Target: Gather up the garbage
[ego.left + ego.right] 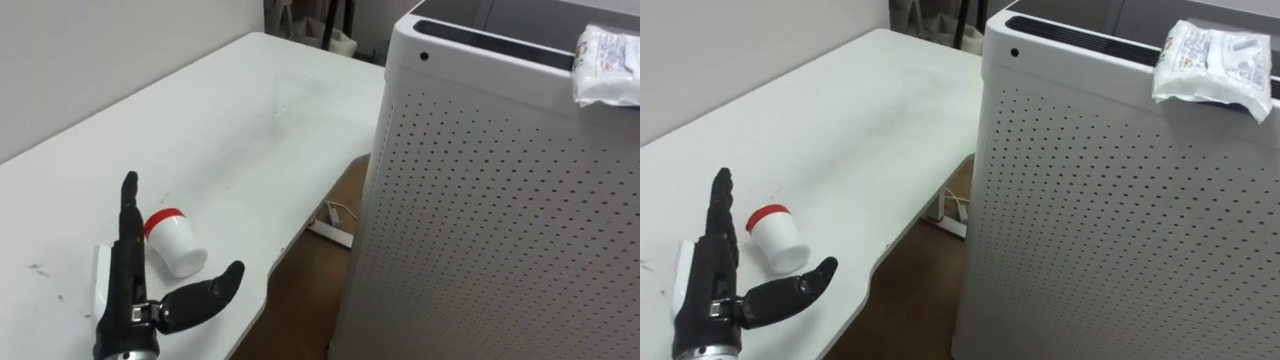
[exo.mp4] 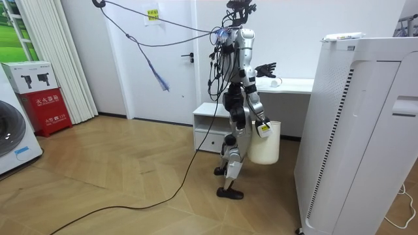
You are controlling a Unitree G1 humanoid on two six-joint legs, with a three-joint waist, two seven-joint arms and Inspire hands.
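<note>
A white cup with a red rim [image 1: 172, 240] lies on its side near the front edge of the white table [image 1: 200, 120]. My left hand [image 1: 125, 290] hovers open just left of the cup, fingers straight and thumb spread below it. The flat white piece [image 1: 102, 280] is the back cover of that hand. A crumpled white plastic packet [image 1: 608, 65] rests on top of the tall white perforated appliance [image 1: 480, 200]. In the room view my right hand [image 2: 262, 125] hangs at my side and carries a white bucket [image 2: 264, 145].
The perforated appliance stands close to the table's right edge, with a narrow gap of wooden floor [image 1: 310, 290] and a white power strip [image 1: 330, 232] between them. A low white cabinet [image 2: 209, 124] stands beside me under the table's end.
</note>
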